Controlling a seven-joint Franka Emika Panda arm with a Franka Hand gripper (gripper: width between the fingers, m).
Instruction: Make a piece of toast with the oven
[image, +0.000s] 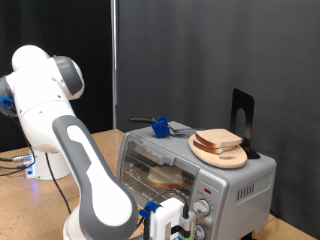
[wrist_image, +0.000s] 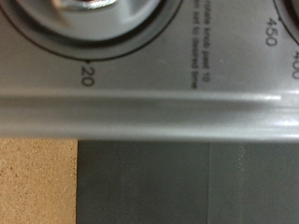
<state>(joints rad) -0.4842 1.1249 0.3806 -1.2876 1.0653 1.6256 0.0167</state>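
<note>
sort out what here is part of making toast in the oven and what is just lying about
Part of the job:
- oven, door shut
- slice of bread inside the oven, on the rack
- knobs, with the claw right at them
- two slices of bread on the wooden plate

Just lying about:
- black-handled tool on top of the oven
- black stand behind the wooden plate

A robotics lab: black curtains (image: 200, 60) hang behind the oven (image: 200, 175), which sits on a bare wooden counter (image: 30, 205) beside trailing cables (image: 12, 160).

The oven (image: 195, 175) front blocks the gripper (image: 178, 222); open table (image: 30, 205) lies behind.
</note>
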